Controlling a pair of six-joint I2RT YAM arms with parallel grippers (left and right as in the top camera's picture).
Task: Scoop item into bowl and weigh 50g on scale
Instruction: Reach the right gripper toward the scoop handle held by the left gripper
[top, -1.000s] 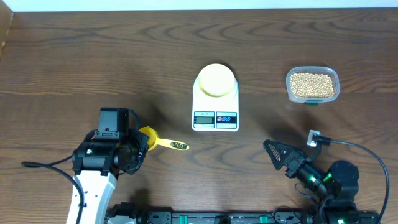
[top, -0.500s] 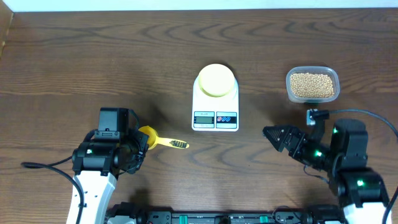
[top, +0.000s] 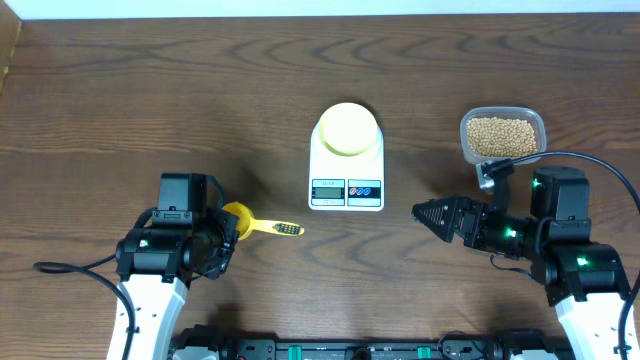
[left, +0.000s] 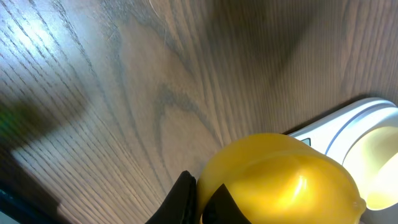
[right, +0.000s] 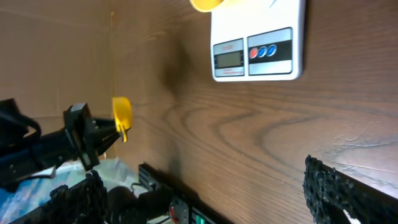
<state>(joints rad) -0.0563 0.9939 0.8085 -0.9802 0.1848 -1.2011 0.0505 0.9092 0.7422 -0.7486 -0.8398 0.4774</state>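
Left gripper (top: 226, 234) is clamped tight on the cup end of the yellow scoop (top: 240, 221). The handle sticks out to the right over the table (top: 120, 100), near-left of the scale. In the wrist view the cup fills the frame right at my fingertips; just where the pads bite, I cannot tell. Right gripper (top: 424, 212) is spread as wide as it goes and holds nothing. It hovers just off the near-right corner of the scale (top: 346, 188), tips pointing left.

Task things: the pale yellow bowl (top: 346, 129) sits centred on the scale's platform and looks empty. The beans (top: 502, 137) are all in the clear tub (top: 466, 152), far right, well apart from the scoop, with the scale between. Display too small to read.

Judgement: nothing scooped yet, so this is early in the task. The step in hand is bringing the right gripper to the scoop's handle to take it over. To do it well:
- A grip at the cup is awkward, so hold the scoop still for the right hand to take, then enter the tub shallow.
- Cross on the near side of the scale, not over the bowl; a bump would upset the reading.
- The right hand is free to take the handle.
- Confirm zero with the bowl on before the first pour.
- Take small loads, since round beans roll and overshoot.
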